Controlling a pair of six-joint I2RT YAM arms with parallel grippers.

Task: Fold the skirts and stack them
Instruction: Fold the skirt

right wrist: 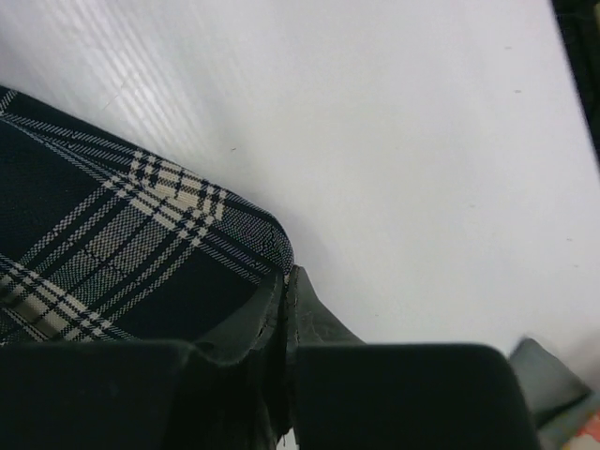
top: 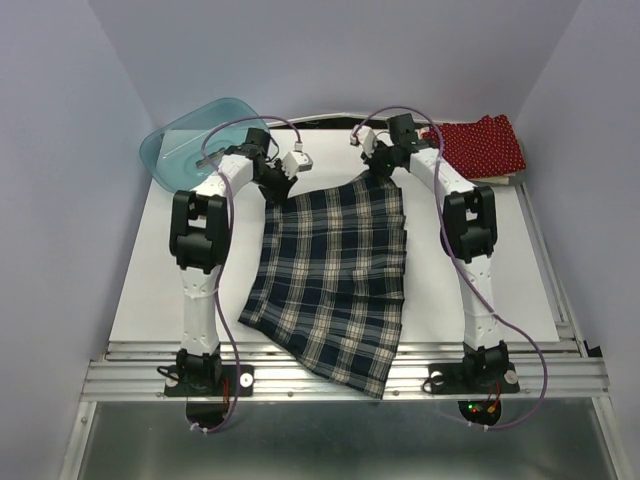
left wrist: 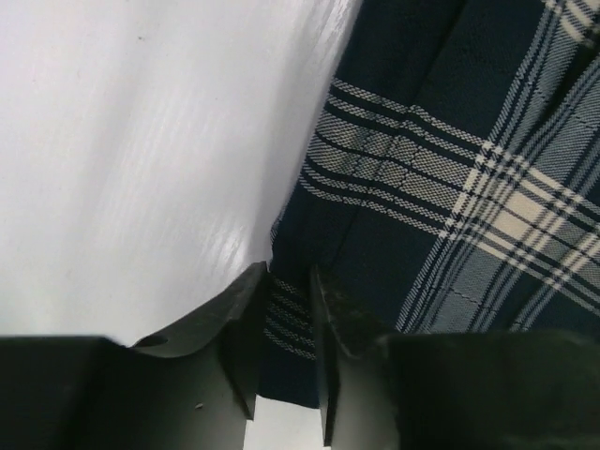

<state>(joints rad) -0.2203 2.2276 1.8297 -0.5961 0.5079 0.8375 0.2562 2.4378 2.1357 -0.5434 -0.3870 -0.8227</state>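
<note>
Two-corner lift, biggest risk: I have the plaid skirt (top: 335,270) spread down the middle of the bench (top: 516,290), and its near end droops over the bench's front edge. If I raise only one far corner, I judge the cloth will swing and twist instead of folding flat, and the overhang could drag it forward.
Stack at far right: the red dotted skirt (top: 480,145) lies folded at the far right of the bench, just beside the right arm. A wide sweep on that side could knock it askew.
Teal bin (top: 190,140): sits at the far left, behind the left arm. An elbow swinging back could nudge it.
Right end effector (right wrist: 286,277): fingers pressed together with no gap. I worry it caught only a sliver of cloth, or none, and would come up empty.
Left end effector (left wrist: 286,277): a narrow gap, not fully pressed. A pull now could let the edge slide out.
Skirt versus right end effector: the far right corner of the plaid runs right up to the fingertips from the left of the wrist view. I cannot tell whether any of it is between them.
Skirt versus left end effector: the far left edge passes into the gap between the two fingers, with bare bench on one side and plaid on the other. I cannot tell whether they bite it yet.
</note>
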